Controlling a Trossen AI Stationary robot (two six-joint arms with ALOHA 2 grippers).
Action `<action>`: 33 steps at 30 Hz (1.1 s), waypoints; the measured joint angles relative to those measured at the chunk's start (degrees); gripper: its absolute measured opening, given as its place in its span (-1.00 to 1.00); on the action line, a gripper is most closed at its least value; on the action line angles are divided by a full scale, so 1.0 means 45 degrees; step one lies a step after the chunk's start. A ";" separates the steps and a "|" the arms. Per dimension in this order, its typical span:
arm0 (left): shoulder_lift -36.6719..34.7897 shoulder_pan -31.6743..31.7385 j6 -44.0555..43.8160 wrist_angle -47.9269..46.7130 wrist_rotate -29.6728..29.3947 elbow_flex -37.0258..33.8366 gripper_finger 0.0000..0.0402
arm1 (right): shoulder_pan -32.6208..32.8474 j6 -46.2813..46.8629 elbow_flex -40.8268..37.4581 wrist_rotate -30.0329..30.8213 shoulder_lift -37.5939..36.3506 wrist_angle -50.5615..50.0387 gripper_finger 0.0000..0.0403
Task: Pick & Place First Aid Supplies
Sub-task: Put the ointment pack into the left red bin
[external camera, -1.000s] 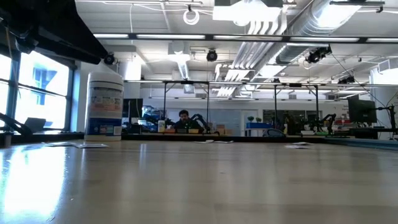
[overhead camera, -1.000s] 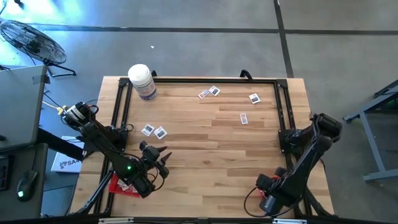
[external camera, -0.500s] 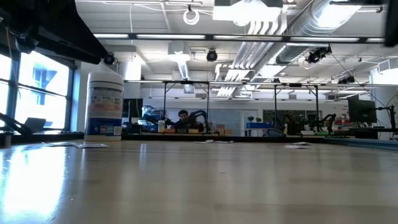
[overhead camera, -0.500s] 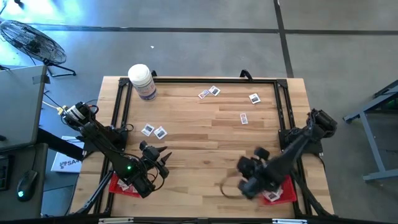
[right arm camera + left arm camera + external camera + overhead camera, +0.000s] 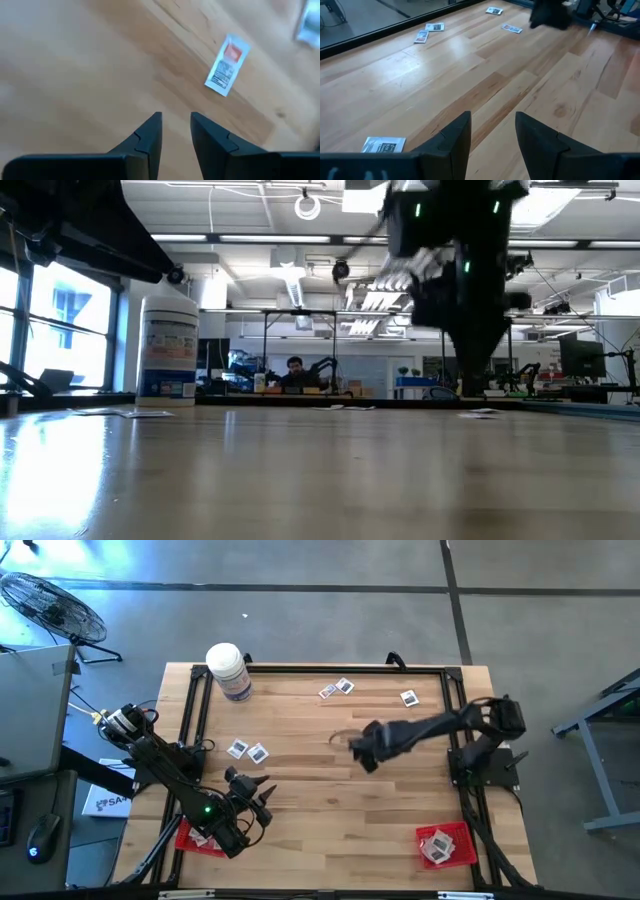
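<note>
overhead, the right gripper (image 5: 352, 743) reaches over the middle of the table (image 5: 330, 800), jaws parted with nothing between them, a packet (image 5: 227, 65) lying on the wood just ahead of it. the left gripper (image 5: 262, 802) waits near the table's front left, jaws apart and empty, beside a red tray (image 5: 192, 839) mostly hidden under its arm. another tray (image 5: 458, 853) at front right holds packets. loose packets lie in a pair (image 5: 247, 750) at left and several along the far side (image 5: 336, 689), near a bottle (image 5: 229, 670).
</note>
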 joint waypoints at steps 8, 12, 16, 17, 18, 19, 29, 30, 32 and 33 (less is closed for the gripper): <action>0.0000 0.0000 0.0277 0.0005 0.0756 0.0000 -0.24 | -0.2991 -0.0349 -0.3114 -0.1863 -0.0105 0.4224 -0.56; 0.0000 -0.0005 0.0583 0.0015 0.0753 0.0005 -0.24 | -0.3015 -0.0665 -0.2808 -0.1899 -0.0052 0.3980 -0.60; 0.0000 0.0000 0.0622 0.0047 0.0691 0.0004 -0.24 | -0.3091 -0.0940 -0.2150 -0.1506 0.0041 0.3562 -0.61; 0.0000 0.0000 0.0622 0.0044 0.0647 0.0005 -0.24 | -0.3177 -0.0987 -0.2037 -0.1492 0.0032 0.3621 -0.61; -0.0003 0.0000 0.0622 0.0047 0.0638 0.0003 -0.24 | -0.3278 -0.1059 -0.1944 -0.1487 0.0014 0.3617 -0.61; 0.0000 0.0000 0.0622 0.0049 0.0636 0.0005 -0.24 | -0.3417 -0.1103 -0.1916 -0.1579 0.0012 0.3602 -0.61; 0.0000 0.0000 0.0622 0.0049 0.0636 0.0005 -0.24 | -0.4389 -0.1110 -0.1926 -0.2818 0.0017 0.3233 -0.61; 0.0000 0.0000 0.0622 0.0044 0.0639 0.0005 -0.24 | -0.4447 -0.1068 -0.1926 -0.2883 0.0017 0.3231 -0.61; -0.0004 0.0000 0.0617 0.0059 0.0636 0.0005 -0.24 | -0.4555 -0.0907 -0.1926 -0.3036 0.0017 0.3107 -0.61; 0.0000 0.0000 0.0622 0.0063 0.0636 0.0005 -0.24 | -0.4630 -0.0907 -0.1926 -0.3196 0.0017 0.3106 -0.61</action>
